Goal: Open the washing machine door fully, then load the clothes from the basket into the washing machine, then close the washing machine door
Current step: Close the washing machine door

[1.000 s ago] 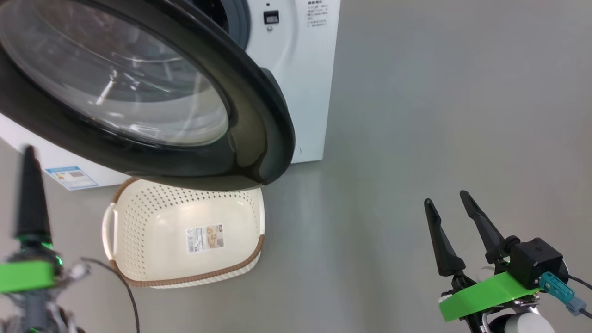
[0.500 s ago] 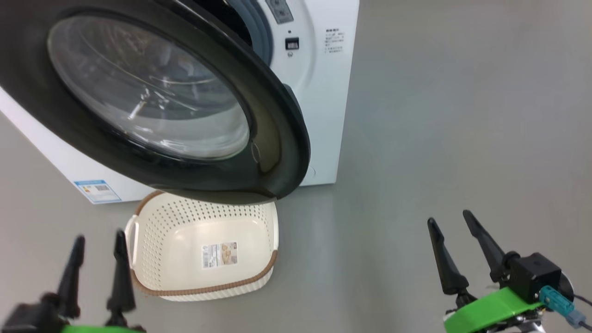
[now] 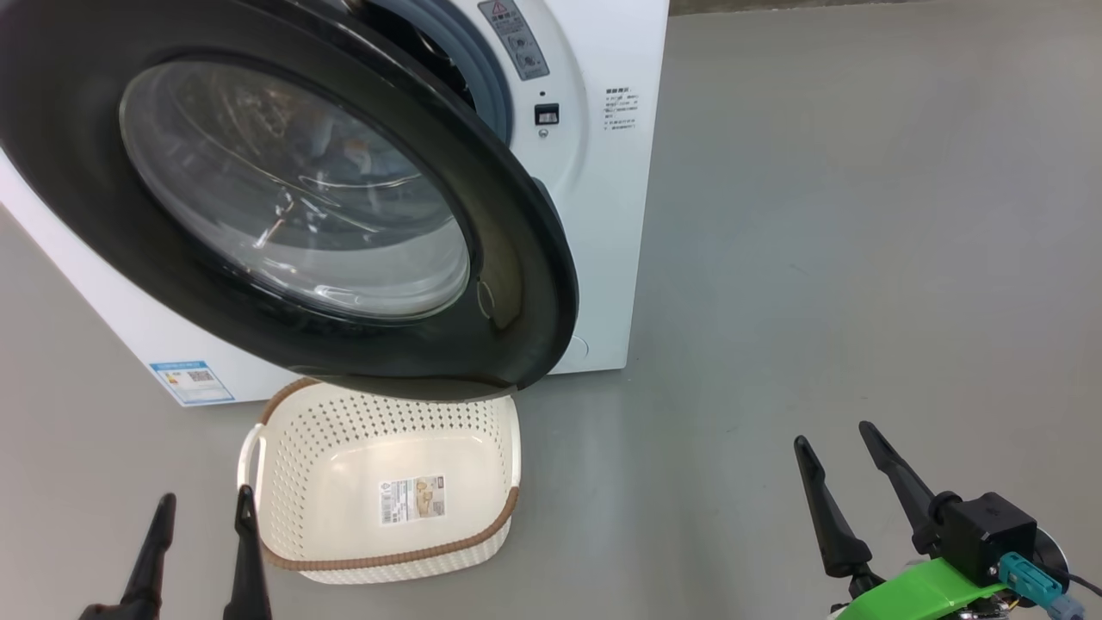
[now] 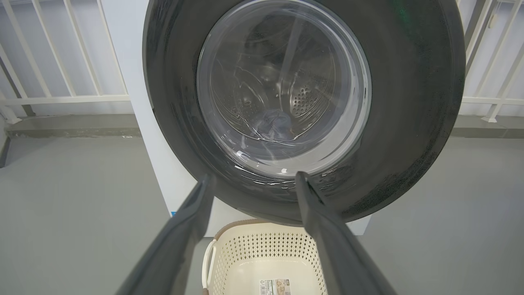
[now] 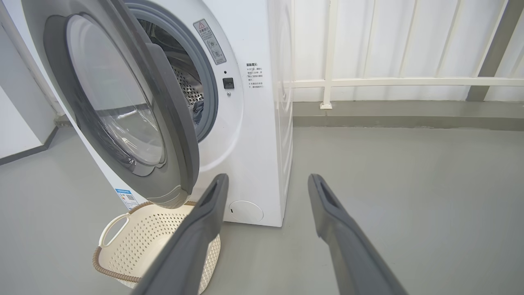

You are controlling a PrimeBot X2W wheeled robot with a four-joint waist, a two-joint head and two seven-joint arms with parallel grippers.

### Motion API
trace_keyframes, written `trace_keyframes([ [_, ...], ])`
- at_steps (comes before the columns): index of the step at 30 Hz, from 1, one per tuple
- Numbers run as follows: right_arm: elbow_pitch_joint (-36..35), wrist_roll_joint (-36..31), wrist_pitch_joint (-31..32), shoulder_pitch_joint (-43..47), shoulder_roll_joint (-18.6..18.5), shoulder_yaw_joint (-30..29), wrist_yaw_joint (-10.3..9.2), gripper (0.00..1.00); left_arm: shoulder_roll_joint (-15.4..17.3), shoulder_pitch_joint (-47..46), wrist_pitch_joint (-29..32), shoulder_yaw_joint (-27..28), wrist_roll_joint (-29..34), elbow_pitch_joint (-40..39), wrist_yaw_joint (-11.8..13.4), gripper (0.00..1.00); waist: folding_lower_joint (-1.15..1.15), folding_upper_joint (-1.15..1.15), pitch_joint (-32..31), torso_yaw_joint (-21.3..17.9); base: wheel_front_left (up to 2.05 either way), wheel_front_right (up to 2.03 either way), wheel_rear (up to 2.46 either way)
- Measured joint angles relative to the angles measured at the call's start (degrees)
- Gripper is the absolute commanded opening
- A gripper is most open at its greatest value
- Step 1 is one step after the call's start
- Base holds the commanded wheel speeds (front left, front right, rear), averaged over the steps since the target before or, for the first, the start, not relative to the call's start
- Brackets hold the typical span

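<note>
Three cameras, all trained on the washing machine (image 3: 594, 215) front.

My head camera looks steeply down from close above the washing machine door (image 3: 516, 284), with the basket (image 3: 370, 422) on the floor (image 3: 818, 258) beneath. The left wrist camera sits low, facing the door's glass nearly square-on past the left fingers (image 4: 323, 229); it seems the nearest, though the wide lens makes that hard to judge. The right wrist camera stands off to the right, past the right fingers (image 5: 333, 221), catching the door edge-on. All three share door and basket.
</note>
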Motion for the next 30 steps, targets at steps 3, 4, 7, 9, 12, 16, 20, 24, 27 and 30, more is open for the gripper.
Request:
trace_keyframes([
  [3,-0.26,0.00,0.01,0.42,0.02,-0.02,0.00,1.00,-0.24,0.58,0.01,-0.10,-0.20,-0.01,0.01,1.00,0.00,0.00,-0.05,-0.01,0.00,0.00,0.00],
  [4,-0.27,0.00,0.03,0.60,0.02,-0.05,0.00,1.00,-0.25,0.80,0.01,-0.12,-0.20,0.00,0.03,1.00,0.00,0.00,-0.06,0.00,0.00,0.00,0.00],
  [7,-0.37,0.00,0.08,0.60,0.03,-0.11,0.00,1.00,-0.27,0.84,0.09,-0.12,-0.41,0.00,0.04,1.00,0.00,0.00,-0.05,0.04,0.00,0.00,0.00],
  [9,-0.37,0.00,0.08,0.60,0.04,-0.10,0.00,1.00,-0.27,0.84,0.12,-0.15,-0.58,0.00,0.19,1.00,0.00,0.00,-0.08,0.05,0.00,0.00,0.00],
  [12,-0.37,-0.10,0.08,0.60,0.04,-0.10,0.00,1.00,-0.27,0.84,0.25,-0.25,-0.58,0.00,0.55,1.00,0.00,0.00,-0.12,0.07,0.00,0.00,0.00],
  [16,-0.37,-0.36,0.08,0.60,0.04,-0.13,0.00,1.00,-0.27,0.84,0.26,-0.44,-0.58,0.00,0.66,1.00,0.00,0.00,-0.19,0.14,0.00,0.00,0.00],
  [20,-0.37,-0.35,0.08,0.59,0.04,-0.16,0.00,1.00,-0.26,0.84,0.25,-0.55,-0.58,-0.03,1.04,1.00,0.00,0.00,-0.15,0.14,0.00,0.00,0.00],
  [24,-0.32,0.08,0.08,0.59,0.05,-0.63,0.00,0.00,-0.26,0.83,0.25,-0.64,-0.59,-0.26,1.07,1.00,0.00,0.00,-0.05,0.05,0.00,0.00,0.00],
  [27,-0.16,0.10,0.09,0.52,0.05,-0.78,0.00,0.00,-0.47,0.83,0.25,-0.63,-1.42,-0.45,1.22,1.00,0.00,0.00,0.30,-0.08,0.00,0.00,0.00],
  [30,-0.01,0.08,0.52,0.46,0.07,-0.91,0.00,0.00,-0.47,0.81,0.25,-0.70,-1.54,-0.48,1.22,1.00,0.00,0.00,0.72,-0.09,0.00,0.00,0.00],
])
